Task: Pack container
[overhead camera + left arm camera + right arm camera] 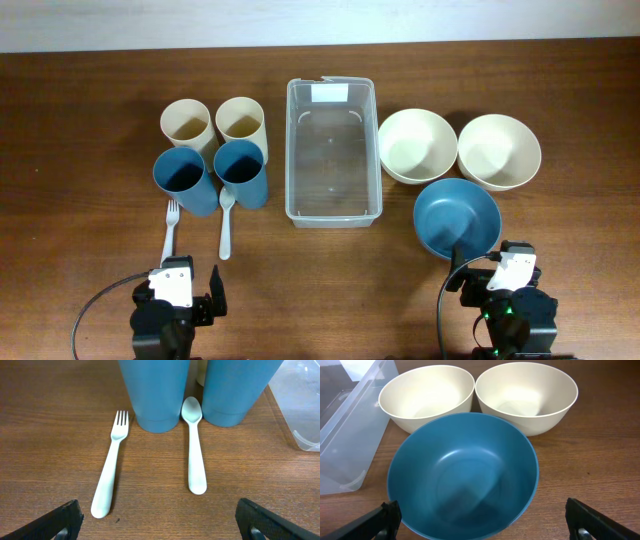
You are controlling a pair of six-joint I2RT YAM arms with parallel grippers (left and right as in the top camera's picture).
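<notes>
Packing has not begun, by the look of it. The container (333,160) stands empty in the middle of the worktop (80,150), its long side running away from the arms. Everything that might go in it lies outside.

To its left are two cream cups (186,124), two blue cups (184,180), and in front of those a fork (111,472) and a spoon (195,447) lying flat. To its right are two cream bowls (427,395) and, nearer the arms, a blue bowl (462,475).

The left pincer (160,522) hangs spread wide over bare wood just short of the fork and spoon, holding nothing. The right pincer (487,520) is likewise spread and empty, poised at the near edge of the blue bowl.

So the step in hand is the first pick. The blue bowl seems the readiest choice. That calls for lowering the right pincer so one finger goes inside the near rim and one outside, then closing, lifting and carrying it left over the container wall. The bowl looks almost as wide as the container, so it probably needs to be centred carefully before release.
</notes>
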